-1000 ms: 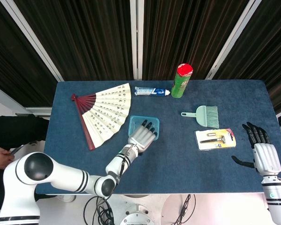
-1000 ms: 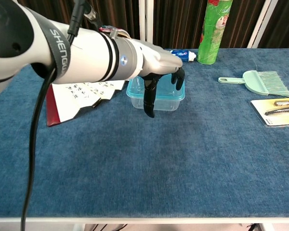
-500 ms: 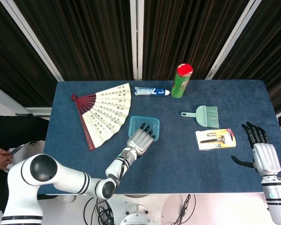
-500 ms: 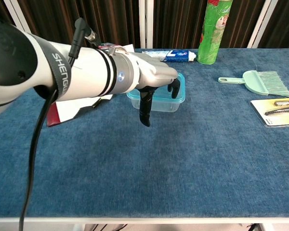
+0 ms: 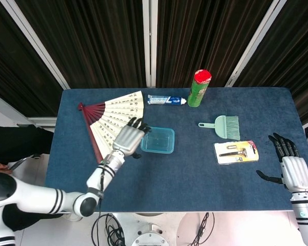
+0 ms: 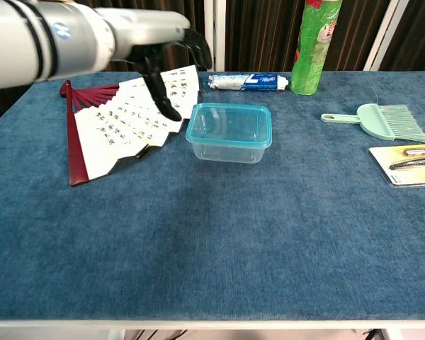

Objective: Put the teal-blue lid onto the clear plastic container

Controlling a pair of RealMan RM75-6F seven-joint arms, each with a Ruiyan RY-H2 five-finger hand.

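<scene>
Teal lid (image 6: 229, 123) sits on clear container (image 6: 229, 144), mid-table, right of paper fan (image 5: 115, 122). Left hand (image 5: 128, 138) hovers over fan's edge just left of the container, fingers spread, holding nothing. Right hand (image 5: 291, 166) at table's far right edge, fingers apart, empty, near tool pack (image 5: 236, 152).

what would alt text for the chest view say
A clear plastic container with a teal-blue lid on it sits on a blue cloth table. The left robot hand hovers empty over an open paper fan with red ribs beside it.
</scene>
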